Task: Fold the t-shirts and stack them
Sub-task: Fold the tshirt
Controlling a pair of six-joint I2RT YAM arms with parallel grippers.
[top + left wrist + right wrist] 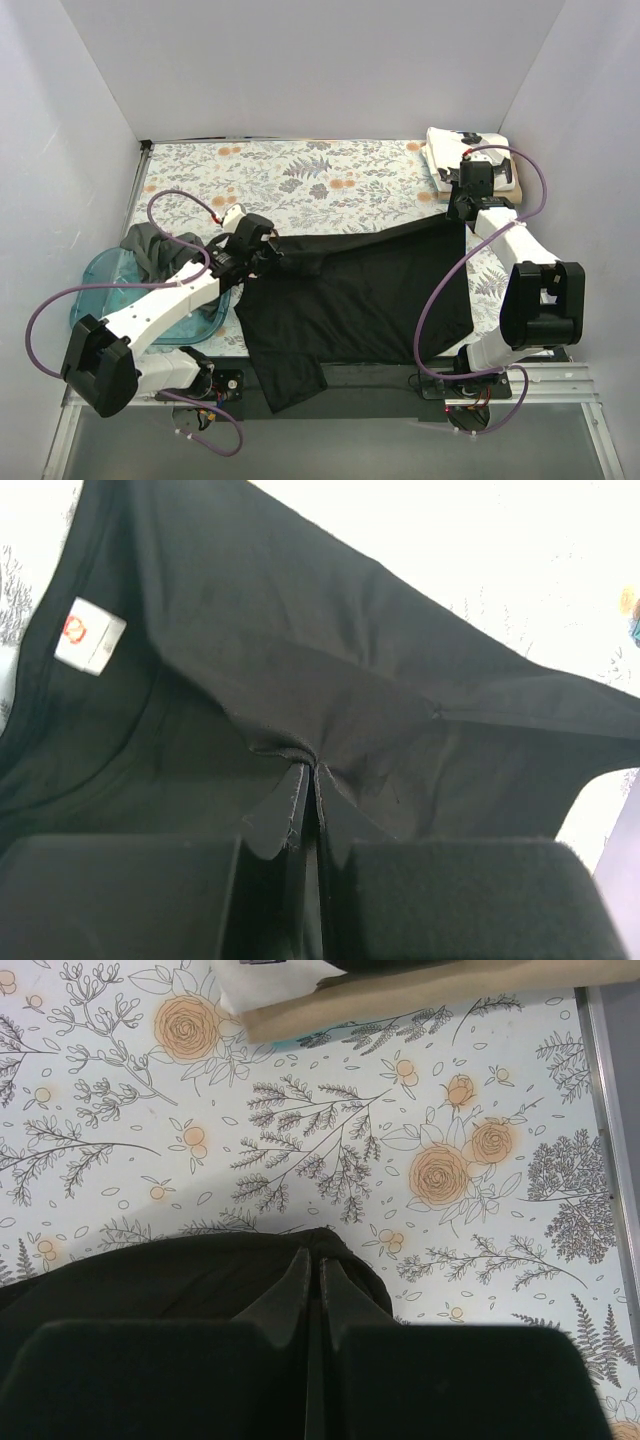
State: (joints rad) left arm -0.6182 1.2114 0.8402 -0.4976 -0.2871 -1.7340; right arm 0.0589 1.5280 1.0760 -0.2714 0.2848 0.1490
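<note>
The left gripper (308,782) is pinched closed on a fold of the black shirt (360,295), with a small peak of cloth bunched between its tips. In its wrist view the neck label (90,635) lies up at 10 o'clock, inside the collar. From above, this gripper sits at the shirt's left end, at the 9 o'clock side of the table (300,180).

The right gripper (318,1260) is also closed, nipping the rounded edge of the same shirt. It holds the shirt's far right corner, out toward 2 o'clock on the table.

Between the two grippers the upper edge of the black shirt runs in a line across the floral cover. The rest of the cloth spreads below it toward 6 o'clock. One flap hangs over the near edge at about 7 o'clock.

Just left of the left gripper, at 9 o'clock, stands the blue tub (98,272). The grey-green shirt (150,250) is heaped at its far rim, and the left arm lies across the tub.

Beyond the right gripper, in the far corner at 1 o'clock, the white shirt (450,145) lies folded on top of the tan shirt (420,995). Both are close to the gripper but apart from the black shirt.
</note>
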